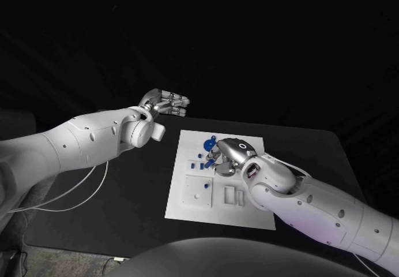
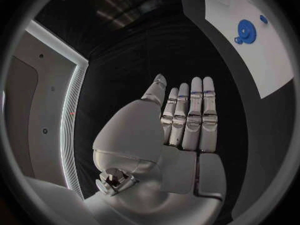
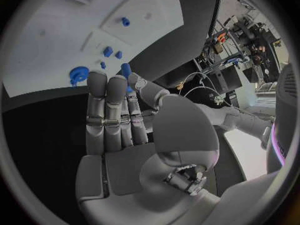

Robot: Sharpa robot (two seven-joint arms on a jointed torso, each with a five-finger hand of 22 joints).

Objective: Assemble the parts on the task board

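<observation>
Right hand (image 1: 226, 157) over the task board (image 1: 193, 202); fingers (image 3: 106, 105) bent and together, a blue part (image 3: 125, 70) at their tips, hold not discernible. Round blue part (image 3: 79, 75) just beside those fingertips. Left hand (image 1: 164, 104) beyond the board's far corner, fingers (image 2: 190, 115) extended side by side, holding nothing.

Task board (image 1: 187, 199): matt white plastic. Parts (image 3: 79, 75): glossy blue plastic. Right robot hand (image 3: 115, 110): silvery, metallic-looking. Table (image 1: 100, 219): matt black.
</observation>
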